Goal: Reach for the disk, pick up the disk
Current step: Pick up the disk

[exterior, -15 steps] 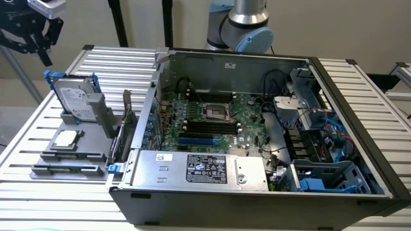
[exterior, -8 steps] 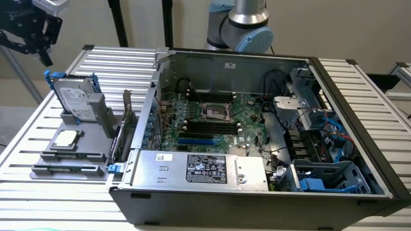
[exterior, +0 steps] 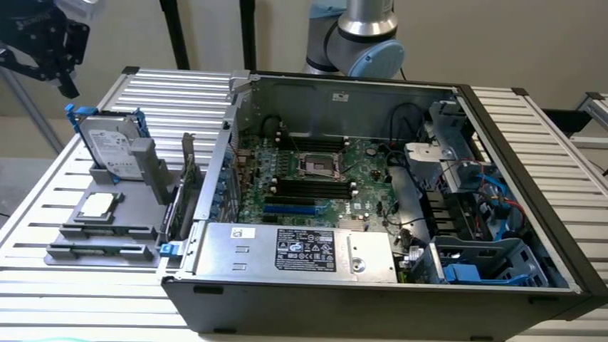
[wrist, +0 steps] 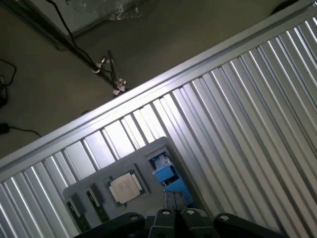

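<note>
The reach is judged to be the step in hand. The gripper (exterior: pixel 65 82) is seen high above the table (exterior: pixel 532 135), well apart from the open computer case (exterior: pixel 380 299) and out past its side wall on the exterior view's left. Its fingers (wrist: pixel 165 216) are pressed together and nothing is held.

The disk (exterior: pixel 107 142) is stood on edge in a grey rack (exterior: pixel 105 239) that is set just beside that case wall. It is at the rack end alongside the case's far corner. A small square chip (exterior: pixel 98 206) is laid flat in the rack nearer the case's near corner.

For a clean reach, the fingers would have to be spread before any descent. The wrist is best turned so that the pads face the disk's two broad faces, and the approach is best made from straight above. The upstanding ends of the blue bracket (exterior: pixel 72 114) should be cleared. So should the grey post (exterior: pixel 144 160) set against the labelled face, since a knock could tip the disk in its slot.

The disk's long axis is held near upright, leaning a little away from the case. A thin edge is turned upward. The labelled face is turned toward the chip end of the rack and slightly toward the case.
</note>
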Tool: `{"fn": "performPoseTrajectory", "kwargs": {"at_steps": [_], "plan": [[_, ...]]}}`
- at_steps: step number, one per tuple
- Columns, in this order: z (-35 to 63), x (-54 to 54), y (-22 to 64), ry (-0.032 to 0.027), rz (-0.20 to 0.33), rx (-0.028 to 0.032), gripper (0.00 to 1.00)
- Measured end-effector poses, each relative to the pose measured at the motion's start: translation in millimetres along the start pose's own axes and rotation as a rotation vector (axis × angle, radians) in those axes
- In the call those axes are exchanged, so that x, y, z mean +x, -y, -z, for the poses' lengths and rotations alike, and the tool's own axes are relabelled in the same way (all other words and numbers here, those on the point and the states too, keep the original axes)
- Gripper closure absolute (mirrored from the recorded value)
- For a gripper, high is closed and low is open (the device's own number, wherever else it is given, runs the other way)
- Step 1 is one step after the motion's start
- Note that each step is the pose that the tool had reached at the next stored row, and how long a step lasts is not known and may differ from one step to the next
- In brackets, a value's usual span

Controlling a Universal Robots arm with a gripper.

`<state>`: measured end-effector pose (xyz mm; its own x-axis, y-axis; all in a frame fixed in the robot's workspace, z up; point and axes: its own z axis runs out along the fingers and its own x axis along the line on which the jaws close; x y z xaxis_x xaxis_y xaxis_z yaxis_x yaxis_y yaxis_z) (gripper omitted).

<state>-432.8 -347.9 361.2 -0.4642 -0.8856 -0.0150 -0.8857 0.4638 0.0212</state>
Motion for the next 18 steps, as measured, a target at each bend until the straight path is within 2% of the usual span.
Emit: {"fn": "performPoseTrajectory", "kwargs": {"at_steps": [14,18], "plan": [[0.0,0.0,0.0,0.0042,0.194,0.0129,0.89],[0.0,0.0,0.0,0.0041,0.255,0.0135,0.89]]}}
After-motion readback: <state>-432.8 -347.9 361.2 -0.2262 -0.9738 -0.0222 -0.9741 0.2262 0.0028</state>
